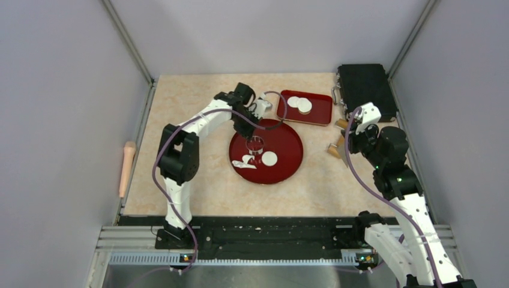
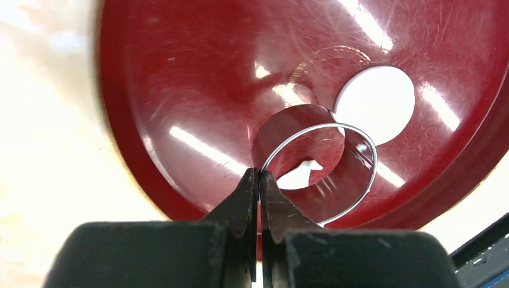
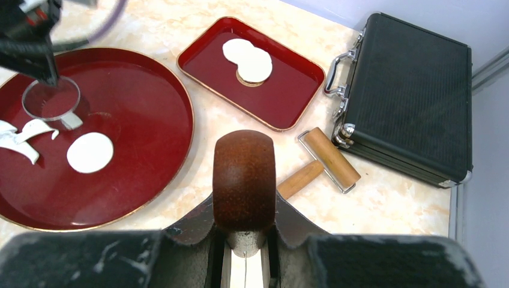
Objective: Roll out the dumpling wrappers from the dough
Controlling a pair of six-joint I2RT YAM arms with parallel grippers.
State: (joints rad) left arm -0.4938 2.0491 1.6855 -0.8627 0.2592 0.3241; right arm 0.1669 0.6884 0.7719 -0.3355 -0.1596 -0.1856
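My left gripper (image 1: 254,135) is shut on the rim of the small metal ring (image 1: 256,144) and holds it over the round red tray (image 1: 288,165). In the left wrist view the fingertips (image 2: 249,186) pinch the ring's (image 2: 360,186) near edge. One round dumpling wrapper (image 1: 269,158) lies on the tray beside the ring, and also shows in the left wrist view (image 2: 375,105). Ragged dough scraps (image 1: 245,161) lie at the tray's left. My right gripper (image 3: 244,205) is shut on a brown wooden handle (image 3: 244,174), right of the round tray.
A rectangular red tray (image 1: 321,111) at the back holds two overlapping wrappers (image 1: 299,104). A black case (image 1: 366,90) stands at the back right. A small wooden roller (image 3: 324,161) lies in front of the case. A wooden rolling pin (image 1: 126,168) lies at the table's left edge.
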